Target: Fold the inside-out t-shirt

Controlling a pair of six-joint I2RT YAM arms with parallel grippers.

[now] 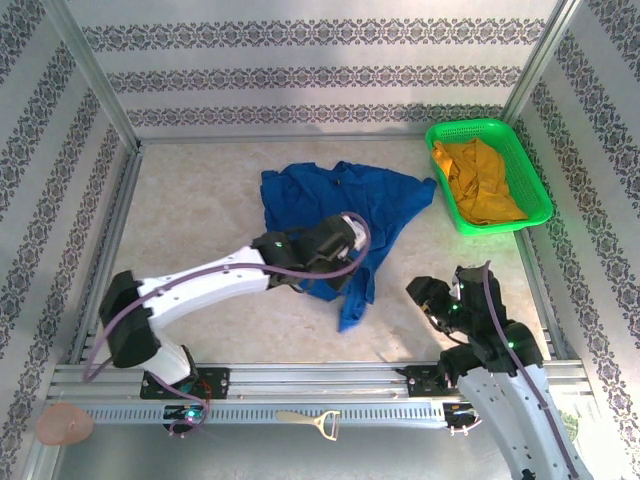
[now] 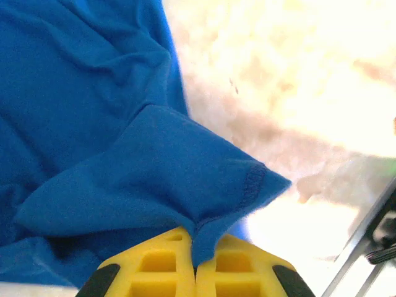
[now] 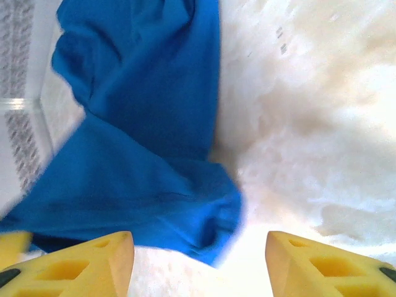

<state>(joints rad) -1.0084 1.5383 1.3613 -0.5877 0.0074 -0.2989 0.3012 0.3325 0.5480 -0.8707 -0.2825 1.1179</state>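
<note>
A pale, marbled table (image 1: 200,230) sits inside a metal frame with patterned wallpaper walls.

Seen from above, the inside-out t-shirt (image 1: 340,195) lies crumpled mid-table, with 1 tail trailing toward the near edge. A green basket (image 1: 468,126) at the far right holds a mustard-yellow garment (image 1: 480,180). The left gripper (image 1: 345,250) holds up the shirt's near part. The right gripper (image 1: 432,298) hangs near the tail, apart from it.

In the left wrist view, the left gripper (image 2: 195,275) has its 2 yellow fingers (image 2: 154,266) pinched together on a fold of blue cloth beside a stitched hem (image 2: 253,185).

In the right wrist view, the right gripper (image 3: 198,266) has its fingers spread wide, grasping nothing. A rounded shirt corner (image 3: 210,229) hangs in the air just ahead of the gap.

The cloth looks light, soft and limp, so it will likely sag and drag rather than keep its shape. Hems and corners seem the best holds, with 2 grips well apart to spread it.
</note>
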